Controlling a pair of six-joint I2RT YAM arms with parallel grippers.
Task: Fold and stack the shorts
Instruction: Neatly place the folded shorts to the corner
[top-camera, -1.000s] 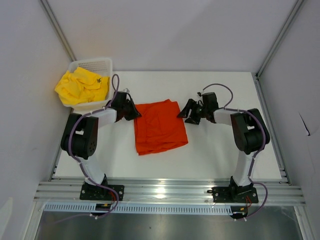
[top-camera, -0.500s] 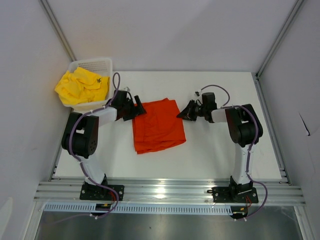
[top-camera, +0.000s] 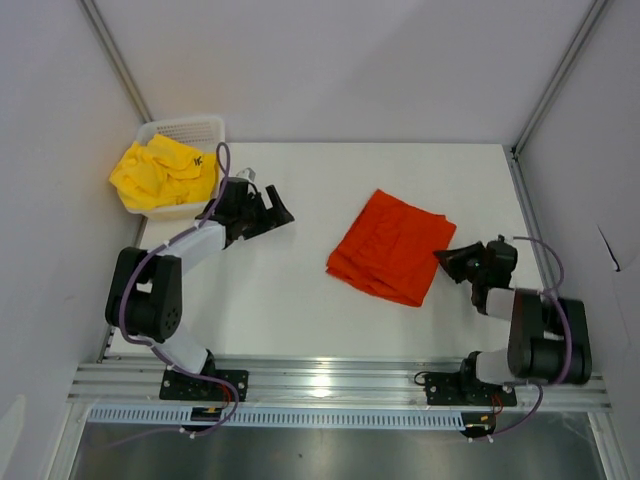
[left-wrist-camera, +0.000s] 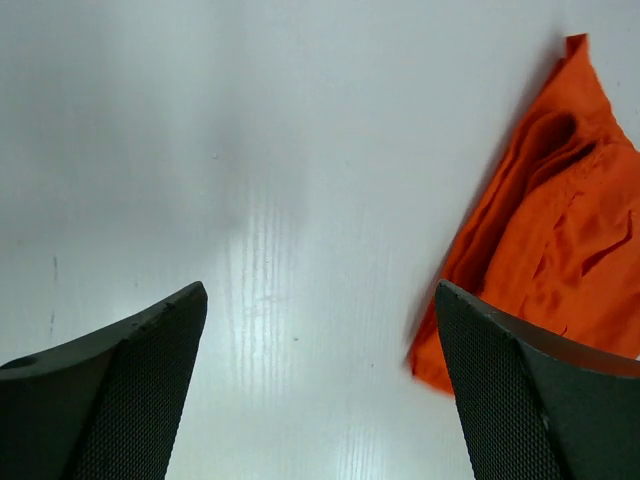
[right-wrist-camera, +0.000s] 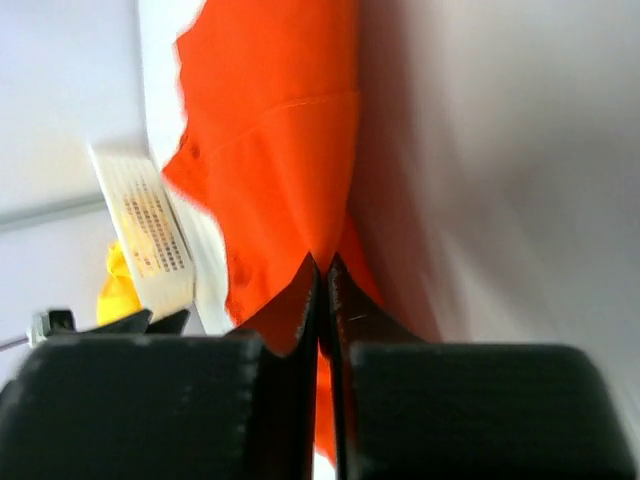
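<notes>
The right hand (right-wrist-camera: 322, 268) seemingly pinches the orange-red shorts (top-camera: 392, 246) by their right edge to position them, while the left hand (left-wrist-camera: 320, 300) hangs spread.

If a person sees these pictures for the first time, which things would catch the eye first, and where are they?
The orange-red shorts stand out most, lying folded right of the middle of the table, with the right gripper shut on their right edge. Next come the bright yellow shorts, heaped in the white basket at the far left corner. The left gripper hangs open over bare table beside the basket.
</notes>
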